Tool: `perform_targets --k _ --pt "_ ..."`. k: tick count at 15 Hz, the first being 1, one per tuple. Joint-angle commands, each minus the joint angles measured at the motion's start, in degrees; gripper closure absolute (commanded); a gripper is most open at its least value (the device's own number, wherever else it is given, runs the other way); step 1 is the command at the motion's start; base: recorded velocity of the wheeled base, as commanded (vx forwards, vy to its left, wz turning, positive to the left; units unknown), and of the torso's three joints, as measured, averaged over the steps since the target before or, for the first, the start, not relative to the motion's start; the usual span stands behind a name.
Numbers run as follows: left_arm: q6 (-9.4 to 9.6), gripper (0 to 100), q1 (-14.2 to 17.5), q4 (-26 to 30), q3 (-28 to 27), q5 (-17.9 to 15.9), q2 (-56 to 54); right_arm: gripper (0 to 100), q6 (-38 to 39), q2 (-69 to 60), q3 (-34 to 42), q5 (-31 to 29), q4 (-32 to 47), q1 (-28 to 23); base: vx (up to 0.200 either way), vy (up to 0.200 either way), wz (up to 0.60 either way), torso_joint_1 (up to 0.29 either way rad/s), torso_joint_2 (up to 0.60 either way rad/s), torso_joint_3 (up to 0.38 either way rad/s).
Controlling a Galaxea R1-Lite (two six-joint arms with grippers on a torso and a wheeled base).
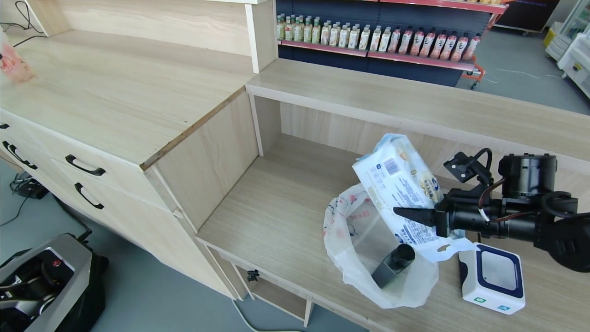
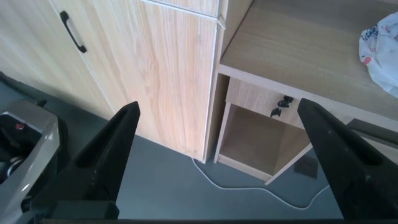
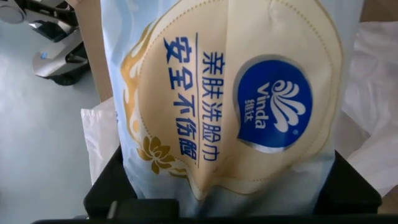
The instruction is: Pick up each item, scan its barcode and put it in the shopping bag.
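Checkout counter (image 1: 276,207), head view. The right gripper (image 1: 408,213) is closed on a soft pack of tissues (image 1: 401,184), which it grips by the lower part. One black finger lies across the pack's near face, and the other is hidden behind it. The pack stands tilted, barcode end uppermost, directly above the open mouth of the white plastic shopping bag (image 1: 364,258), and its lower end overlaps the bag's rim. In the right wrist view the pack sits between the two finger bases, with the bag's white film showing at either side. A dark grey container with a black cap (image 1: 392,267) lies slanted inside the bag. The white and blue barcode scanner (image 1: 493,276) rests on the counter just beside the bag, under the right arm. The left gripper (image 2: 217,106) has its fingers spread wide and holds nothing. It hangs over the grey floor in front of the wooden cabinet (image 2: 174,68), well apart from the pack. A drinks shelf (image 1: 378,39) stands behind the counter.
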Motion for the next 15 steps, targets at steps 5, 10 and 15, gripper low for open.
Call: perform_targets --k 5,10,15 --pt "-0.01 0 0.0 0.0 0.0 0.0 0.0 100 -2.9 5.0 0.8 -3.4 -0.6 -0.4 0.000 0.000 0.00 0.000 0.00 0.000" --pt "-0.01 0 0.0 0.0 0.0 0.0 0.0 100 -11.6 5.3 3.9 -5.7 -0.6 -3.8 0.000 0.000 0.00 0.000 0.00 0.000" --pt "-0.01 0 0.0 0.0 0.0 -0.1 0.0 100 -16.0 4.4 7.2 -5.8 -0.6 -4.3 0.000 0.000 0.00 0.000 0.00 0.000"
